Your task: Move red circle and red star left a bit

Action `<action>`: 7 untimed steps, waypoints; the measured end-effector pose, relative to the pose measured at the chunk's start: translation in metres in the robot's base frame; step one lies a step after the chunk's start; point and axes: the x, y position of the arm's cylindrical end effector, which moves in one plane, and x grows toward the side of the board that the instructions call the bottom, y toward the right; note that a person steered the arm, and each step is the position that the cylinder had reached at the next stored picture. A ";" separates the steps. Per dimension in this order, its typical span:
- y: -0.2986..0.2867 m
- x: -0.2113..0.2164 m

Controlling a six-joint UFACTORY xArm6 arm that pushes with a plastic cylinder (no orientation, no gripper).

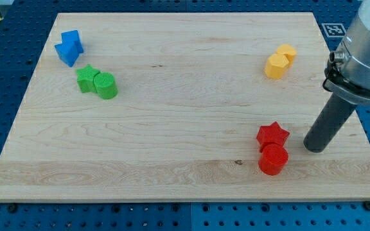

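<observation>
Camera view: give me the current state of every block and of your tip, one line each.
Red star: flat on the board, touching the red circle.
Red circle: just below the star.
My tip: on the board, to the view's right of both red blocks, not touching.
Yellow blocks: paired, view's upper right.
Green star: against the green cylinder.
Blue blocks: paired, view's upper left.

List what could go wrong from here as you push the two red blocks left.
My tip sits on the view's right of the red star and the red circle, roughly level with the seam between them. Pushing left there could wedge them apart, the star sliding toward the view's top and the circle toward the board's near edge. An off-centre push on one could leave the other behind.
</observation>
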 end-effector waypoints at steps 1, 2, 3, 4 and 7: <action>0.000 0.003; 0.000 0.006; -0.001 0.006; -0.002 0.007; -0.015 0.022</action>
